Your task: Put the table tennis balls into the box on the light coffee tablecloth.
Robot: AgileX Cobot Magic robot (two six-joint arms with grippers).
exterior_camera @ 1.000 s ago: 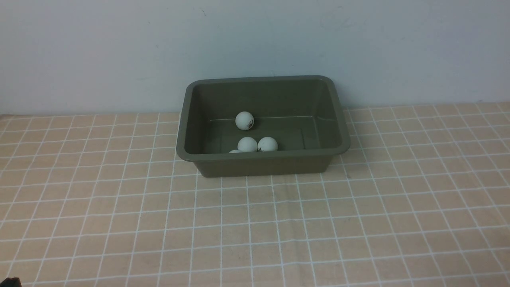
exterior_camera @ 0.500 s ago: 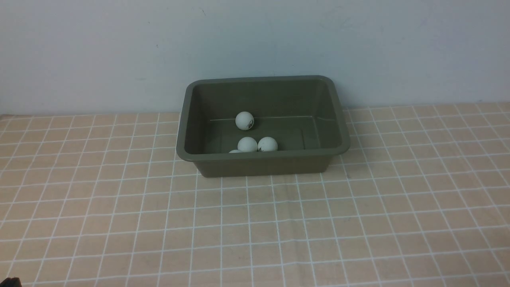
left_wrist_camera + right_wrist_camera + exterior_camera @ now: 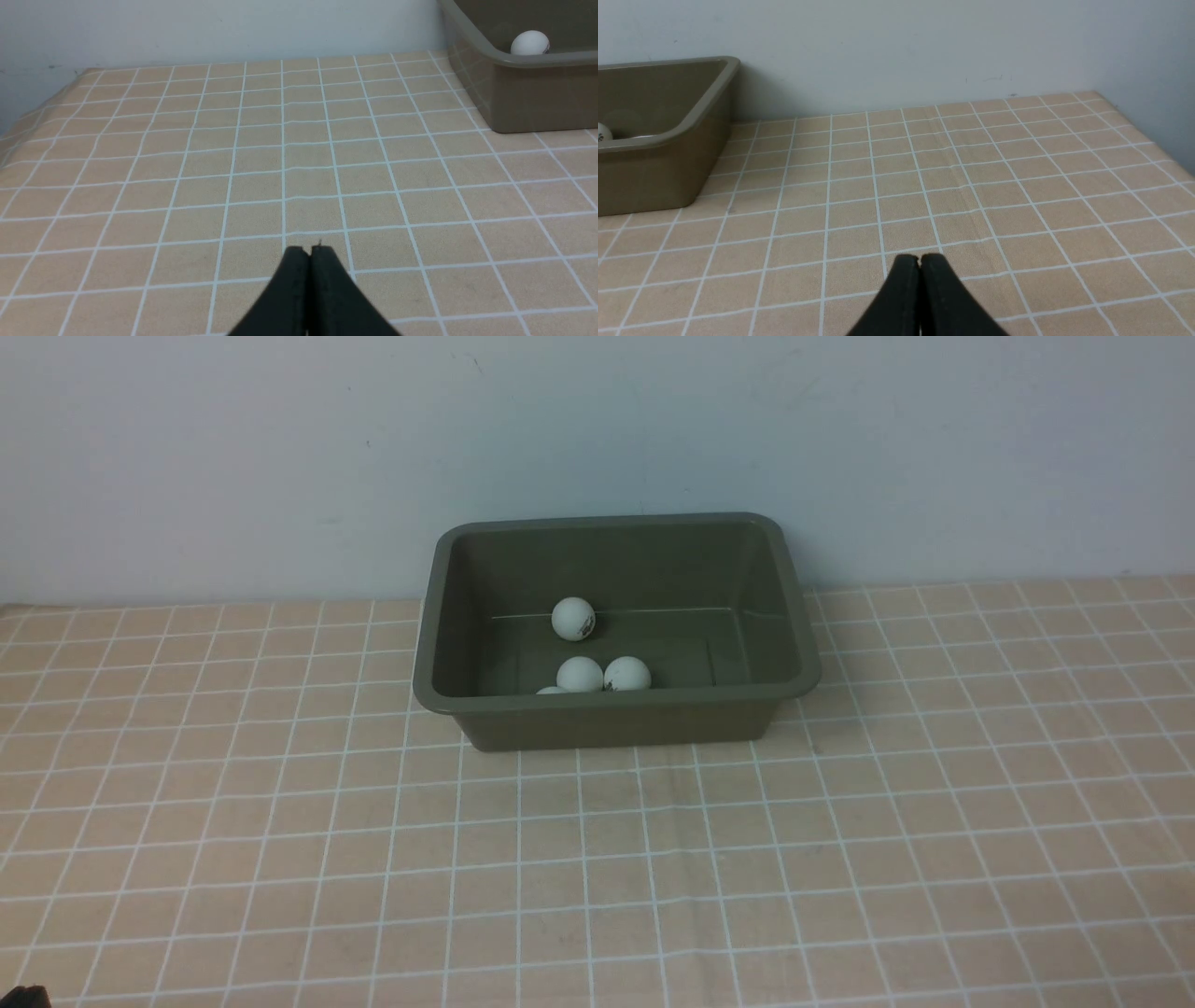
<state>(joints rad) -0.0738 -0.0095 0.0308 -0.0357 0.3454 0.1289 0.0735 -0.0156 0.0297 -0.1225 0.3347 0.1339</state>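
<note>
The green box sits on the cloth, close to the wall. Four white balls lie inside it, one nearly hidden behind the near rim. The left gripper and the right gripper are both pressed together, holding nothing, each over bare cloth well away from the box.

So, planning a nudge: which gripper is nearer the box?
Right, seemingly. The right gripper sits fewer tablecloth squares from the box, ahead to its left; the left gripper has it farther ahead, to its right.
</note>
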